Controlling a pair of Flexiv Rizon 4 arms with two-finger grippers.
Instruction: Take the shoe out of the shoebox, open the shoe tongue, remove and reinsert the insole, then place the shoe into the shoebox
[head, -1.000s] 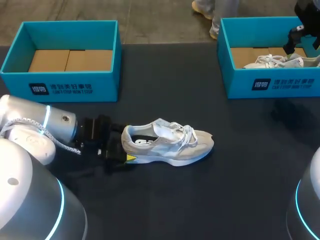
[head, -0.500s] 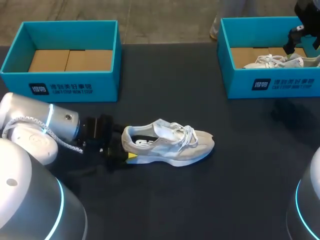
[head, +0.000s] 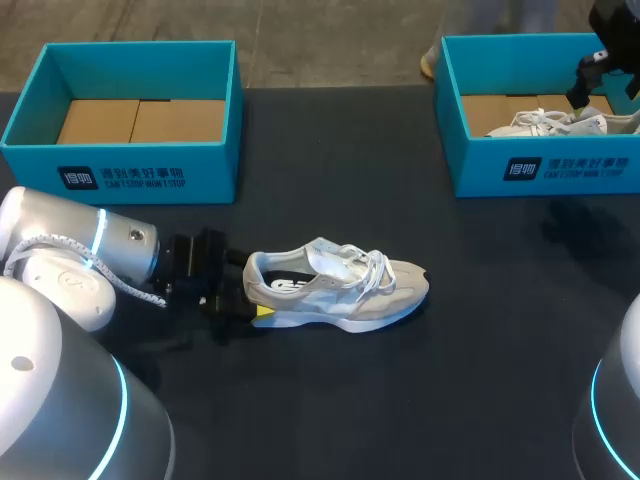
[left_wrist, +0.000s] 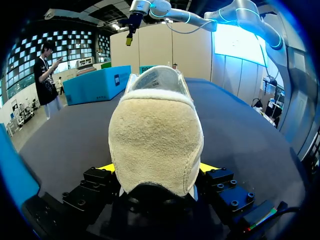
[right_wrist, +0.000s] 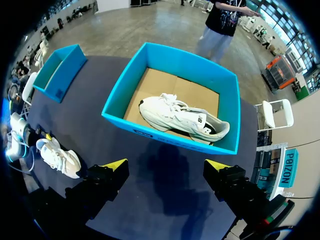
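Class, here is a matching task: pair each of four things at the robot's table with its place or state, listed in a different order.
Things:
1. grey-and-white suede sneaker
2. all-white sneaker
3. left teal cardboard shoebox
4. right hand

Places or states:
A. fingers open, high above the table
B. holds no shoe
C. heel clamped in the left hand
D. lying inside the right teal shoebox

Pairs: 1-C, 2-D, 3-B, 4-A.

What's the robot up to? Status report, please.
Left gripper shut on shoe heel, shoe lying on table. Right gripper open over shoebox with second shoe. Nothing blocking.
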